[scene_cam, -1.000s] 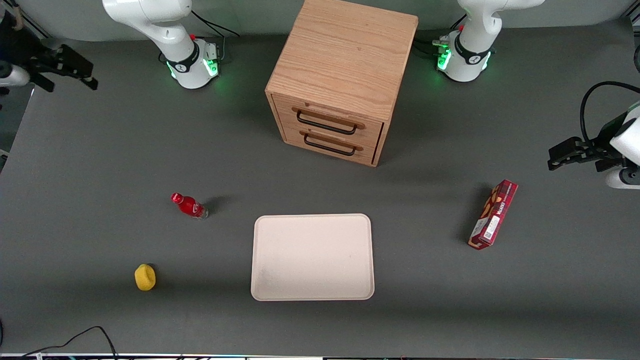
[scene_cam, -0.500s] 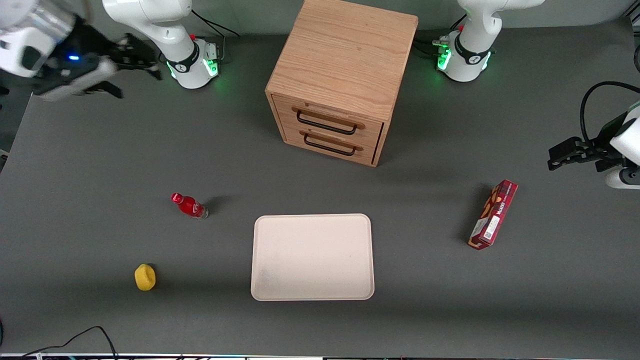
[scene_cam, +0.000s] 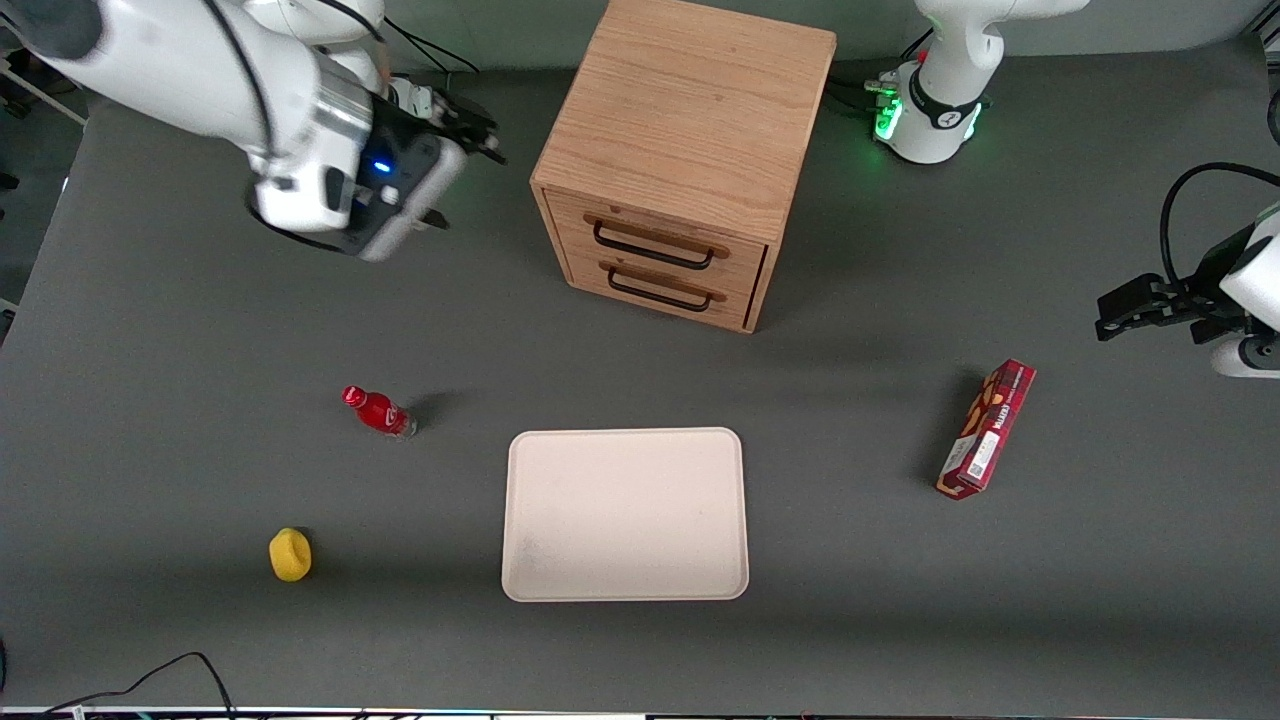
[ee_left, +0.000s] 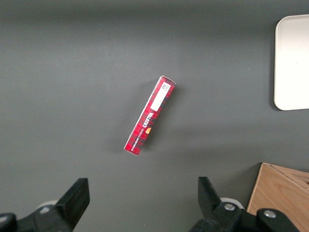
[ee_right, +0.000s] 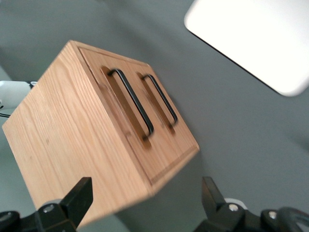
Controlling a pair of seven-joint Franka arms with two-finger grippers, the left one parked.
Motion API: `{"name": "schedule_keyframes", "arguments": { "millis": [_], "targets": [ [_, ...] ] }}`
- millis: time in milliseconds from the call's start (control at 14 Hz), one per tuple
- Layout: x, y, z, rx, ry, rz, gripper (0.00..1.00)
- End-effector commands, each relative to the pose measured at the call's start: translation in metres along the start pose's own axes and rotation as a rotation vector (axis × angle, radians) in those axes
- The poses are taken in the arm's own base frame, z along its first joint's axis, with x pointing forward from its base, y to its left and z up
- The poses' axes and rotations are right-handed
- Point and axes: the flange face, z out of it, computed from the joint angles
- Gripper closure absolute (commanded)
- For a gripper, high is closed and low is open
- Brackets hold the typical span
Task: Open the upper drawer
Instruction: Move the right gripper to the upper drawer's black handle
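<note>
**Approach to the upper drawer, nothing grasped yet**

Hangs in the air beside the cabinet (scene_cam: 680, 160), toward the working arm's end of the table: the right gripper (scene_cam: 462, 135), well apart from any drawer front. Fingers spread wide and empty, as seen in the right wrist view, with the cabinet framed between them (ee_right: 145, 205). Probably held open so as to be ready to straddle a handle bar.

Sits shut and flush in the cabinet face: the upper drawer (scene_cam: 655, 240), directly above the lower drawer (scene_cam: 660, 287). Carries a dark bar handle (scene_cam: 652, 247) over a recessed slot, presumably there to leave room for a finger to slip under the bar. Faces the front camera at a slight angle, so likely calls for a wrist turn and a swing round to the drawer front before any pull.

Lies in front of the cabinet, nearer the camera: a pale tray (scene_cam: 625, 514), flat and bare, well apart from the drawers and unlikely to block a pull. Stand nearer the working arm's end: a red bottle (scene_cam: 379, 411) and a yellow object (scene_cam: 290, 554). Rests toward the parked arm's end: a red box (scene_cam: 987, 428).
</note>
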Motion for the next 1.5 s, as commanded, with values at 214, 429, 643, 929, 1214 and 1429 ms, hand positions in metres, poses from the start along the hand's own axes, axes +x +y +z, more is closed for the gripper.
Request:
{"name": "schedule_keyframes", "arguments": {
  "millis": [214,429,643,929,1214,1429],
  "targets": [
    [0.06,0.006,0.089,0.151,-0.03,-0.096,0.0],
    [0.075,-0.007,0.146,0.078,-0.077,-0.189,0.0],
    [0.084,-0.007,0.196,0.043,-0.112,-0.242,0.0],
    [0.079,-0.009,0.222,0.045,-0.128,-0.244,0.0],
    [0.075,-0.008,0.24,0.051,-0.157,-0.244,0.0],
    [0.074,-0.004,0.246,0.038,-0.165,-0.247,0.0]
  ]
}}
